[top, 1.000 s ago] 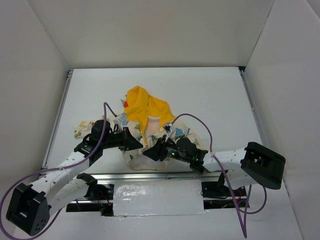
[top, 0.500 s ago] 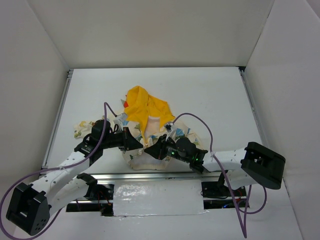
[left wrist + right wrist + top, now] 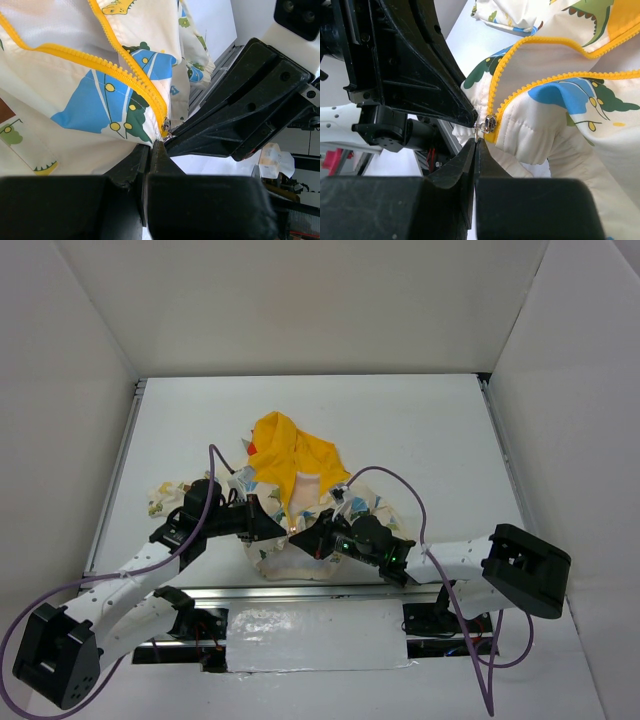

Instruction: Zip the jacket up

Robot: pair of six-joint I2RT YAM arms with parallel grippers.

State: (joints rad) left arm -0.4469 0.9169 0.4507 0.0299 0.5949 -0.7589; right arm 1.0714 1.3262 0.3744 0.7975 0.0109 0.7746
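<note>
Right tool (image 3: 476, 142) closed at jacket (image 3: 560, 130) zipper pull (image 3: 487, 124).

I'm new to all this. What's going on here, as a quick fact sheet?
Garment: jacket, lying on the table, yellow hood at the far end
Zipper: open, its two rows of teeth apart
Left gripper: shut on the jacket's bottom edge beside the zipper
Right gripper: shut on the zipper pull at the bottom end
</note>
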